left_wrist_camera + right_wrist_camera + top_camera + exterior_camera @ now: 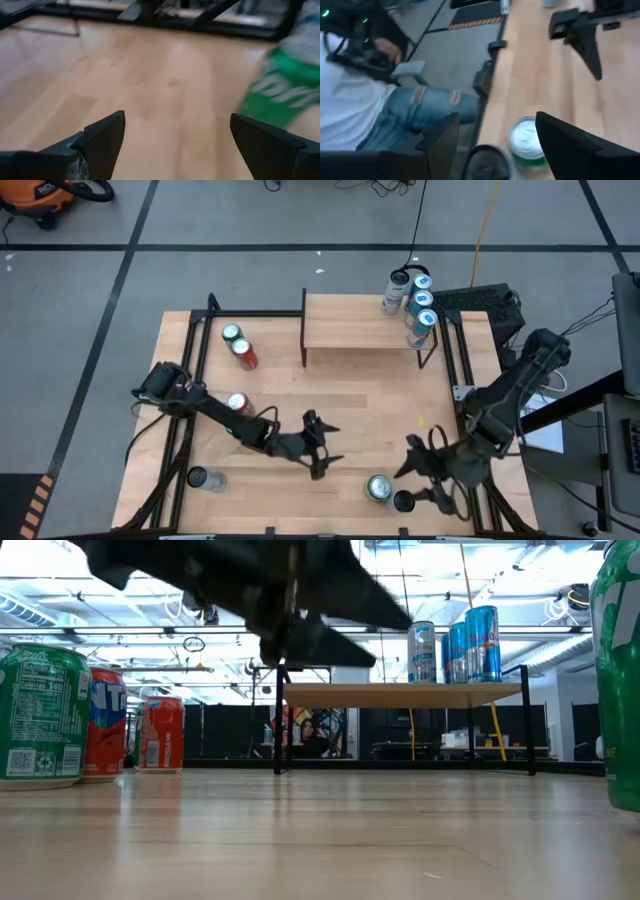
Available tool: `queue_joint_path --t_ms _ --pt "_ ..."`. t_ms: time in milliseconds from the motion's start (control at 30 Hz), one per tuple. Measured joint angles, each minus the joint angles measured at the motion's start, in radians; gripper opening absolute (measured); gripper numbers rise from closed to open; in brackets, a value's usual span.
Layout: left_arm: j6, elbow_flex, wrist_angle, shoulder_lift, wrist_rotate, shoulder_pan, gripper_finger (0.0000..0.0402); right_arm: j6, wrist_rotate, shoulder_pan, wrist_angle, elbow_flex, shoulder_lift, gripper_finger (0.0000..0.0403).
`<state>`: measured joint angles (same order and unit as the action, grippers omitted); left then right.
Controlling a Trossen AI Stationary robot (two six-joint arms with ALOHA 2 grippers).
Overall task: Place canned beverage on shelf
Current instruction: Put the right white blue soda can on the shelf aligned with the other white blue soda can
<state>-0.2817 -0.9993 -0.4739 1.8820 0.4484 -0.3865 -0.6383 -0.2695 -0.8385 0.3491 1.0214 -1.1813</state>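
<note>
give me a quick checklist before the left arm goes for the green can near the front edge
1. Left gripper jaws open, nothing in them: ok.
2. Green can upright on the table: ok.
3. Can lined up between the left jaws: not ok, in the left wrist view it sits off to one side.
4. Right gripper clear of the can: not ok, it hovers close beside it, jaws closed on something.
5. Shelf has free space: ok, cans crowd only its right end.

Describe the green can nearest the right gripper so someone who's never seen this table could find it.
Start at the wooden table's near edge, opposite the shelf, toward the right arm's side. The green can stands upright there, just beside the right gripper. A dark can stands beside it; this one has green sides and a silver top.
</note>
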Motion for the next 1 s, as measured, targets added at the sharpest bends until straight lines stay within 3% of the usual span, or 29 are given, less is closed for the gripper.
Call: queue_joint_path --t_ms 267,667,833,1000 --pt "-0.033 0.000 -0.041 0.000 0.032 -0.077 0.0357 0.099 0.004 -0.067 0.002 0.000 -0.063 0.0260" --pt "-0.080 0.000 -0.041 0.000 0.183 -0.146 0.0357 0.116 0.051 -0.091 0.030 0.000 -0.199 0.0348" --pt "-0.080 0.000 -0.041 0.000 0.204 -0.152 0.0357 0.078 0.059 -0.091 0.043 0.000 -0.209 0.0341" --pt "-0.080 0.000 -0.041 0.001 0.212 -0.143 0.0357 0.076 0.056 -0.084 0.062 0.000 -0.209 0.0307"
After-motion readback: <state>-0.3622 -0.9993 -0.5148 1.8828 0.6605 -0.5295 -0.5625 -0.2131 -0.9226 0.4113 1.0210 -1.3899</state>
